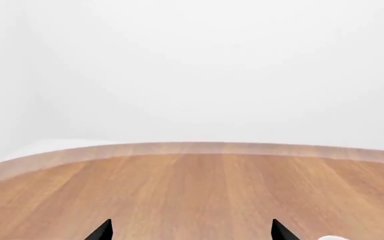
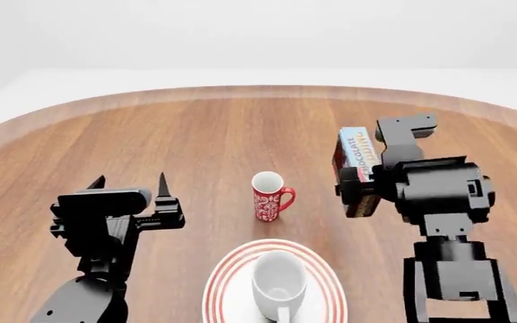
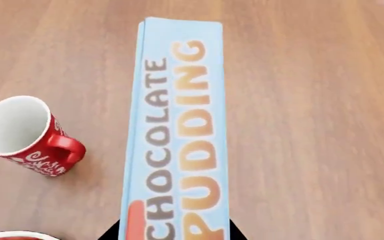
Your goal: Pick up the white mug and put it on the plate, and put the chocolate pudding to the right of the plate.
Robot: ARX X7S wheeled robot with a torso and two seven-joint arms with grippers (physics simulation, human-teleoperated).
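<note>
The white mug (image 2: 279, 282) stands upright on the plate (image 2: 225, 282), white with red rings, at the front middle of the table. My right gripper (image 2: 359, 192) is shut on the chocolate pudding (image 2: 355, 156), a light blue box with orange lettering, and holds it above the table at the right, behind the plate. In the right wrist view the box (image 3: 178, 135) fills the middle, with my gripper (image 3: 176, 231) clamped on its near end. My left gripper (image 2: 131, 183) is open and empty at the left; its tips show in the left wrist view (image 1: 190, 230).
A red mug with white pattern (image 2: 268, 195) stands upright behind the plate, left of the held box; it also shows in the right wrist view (image 3: 26, 136). The round wooden table's far edge (image 2: 258, 91) curves across the back.
</note>
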